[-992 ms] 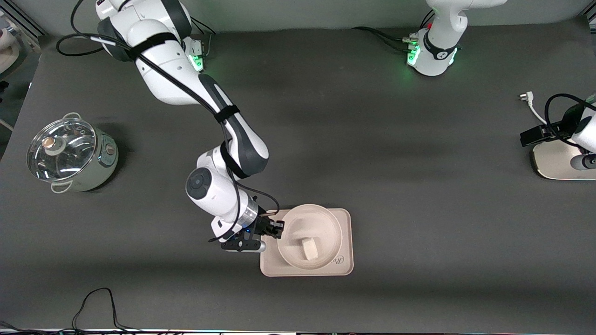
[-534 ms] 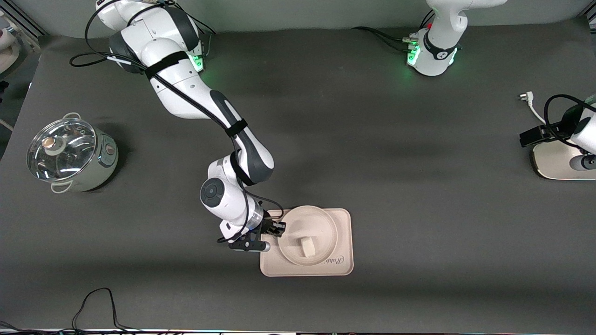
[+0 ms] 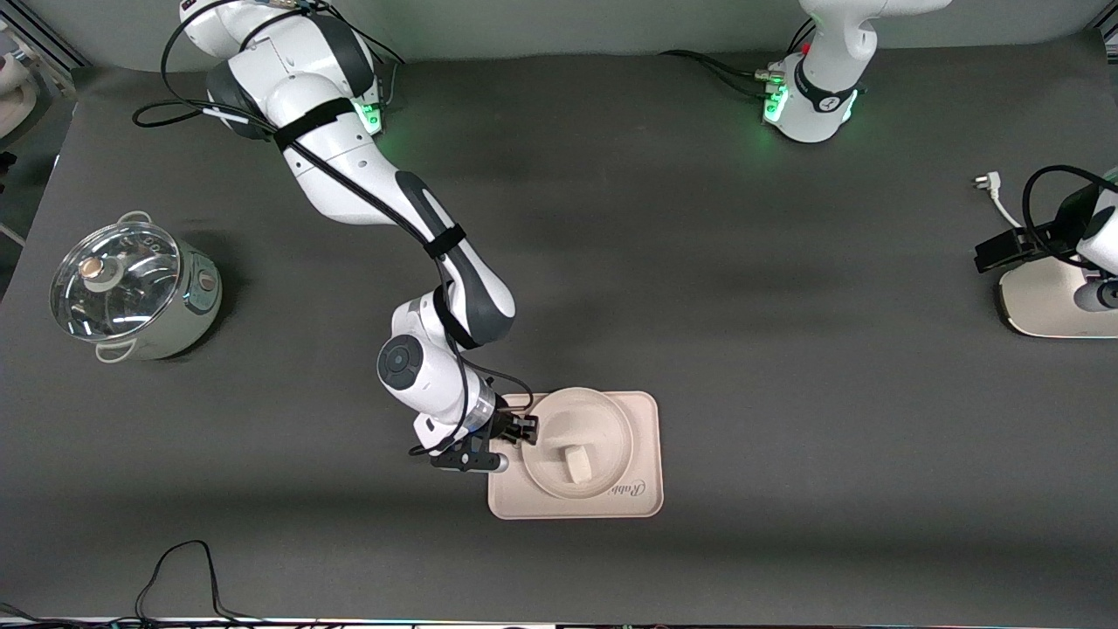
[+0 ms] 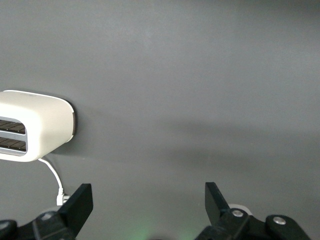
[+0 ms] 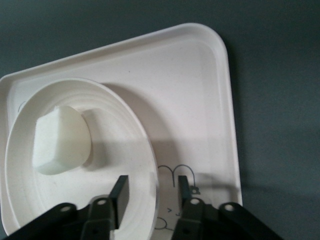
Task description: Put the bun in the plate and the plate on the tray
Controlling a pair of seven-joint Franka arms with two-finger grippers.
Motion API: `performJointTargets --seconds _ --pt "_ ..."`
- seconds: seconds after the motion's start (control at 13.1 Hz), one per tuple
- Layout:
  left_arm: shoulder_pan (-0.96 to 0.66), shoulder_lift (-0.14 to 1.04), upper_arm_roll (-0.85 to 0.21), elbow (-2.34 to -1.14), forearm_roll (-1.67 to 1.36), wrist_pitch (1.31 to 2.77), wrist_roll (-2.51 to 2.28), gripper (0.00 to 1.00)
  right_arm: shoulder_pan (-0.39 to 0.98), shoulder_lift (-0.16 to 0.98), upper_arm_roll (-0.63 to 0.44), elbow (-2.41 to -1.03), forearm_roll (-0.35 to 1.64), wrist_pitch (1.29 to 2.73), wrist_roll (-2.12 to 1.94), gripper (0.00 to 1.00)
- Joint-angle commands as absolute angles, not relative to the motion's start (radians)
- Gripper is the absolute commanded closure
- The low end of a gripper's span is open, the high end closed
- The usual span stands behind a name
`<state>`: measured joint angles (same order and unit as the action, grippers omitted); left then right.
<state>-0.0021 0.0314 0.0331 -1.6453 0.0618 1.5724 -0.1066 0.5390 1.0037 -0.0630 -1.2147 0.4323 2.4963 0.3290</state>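
**Plate with bun sits on tray; right end effector astride the plate rim**

Nearest the front camera lies the cream-white rectangular tray (image 3: 642,419) with rounded corners, flat on the dark grey table (image 3: 786,306). On it rests the round cream-white shallow plate (image 3: 603,411), taking up the part of the tray farther from the front camera. The small white rounded-oblong bun (image 3: 576,464) lies inside the plate, toward the side nearest the front camera.

The right end effector (image 5: 150,192) is at the plate's edge toward the right arm's end of the table; its two dark fingers (image 5: 119,192) stand slightly apart, one on each side of the rim, with a visible gap to it on either side.

Farther from the front camera, toward the right arm's end of the table, stands a pale green pot with a glass lid (image 3: 131,293). At the left arm's end, the left end effector (image 4: 145,202) hangs with fingers spread wide, holding nothing, over bare table near a white toaster (image 4: 35,127); that arm waits.
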Motion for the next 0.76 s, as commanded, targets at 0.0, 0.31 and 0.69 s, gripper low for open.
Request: performJointTargets --seconds 0.0,0.31,0.69 --pt "-0.011 0.003 0.037 -1.663 0.051 1.589 -0.098 0.00 0.523 0.988 -0.063 -1.190 0.433 2.485 0.330 0.00" --pt "-0.011 -0.003 0.032 -1.661 0.048 1.586 -0.098 0.00 0.503 0.792 -0.081 -1.267 0.419 2.259 0.339 0.00" --pt "-0.012 0.000 0.032 -1.652 0.049 1.572 -0.092 0.00 0.376 0.352 -0.074 -1.469 0.267 1.857 0.339 0.00"
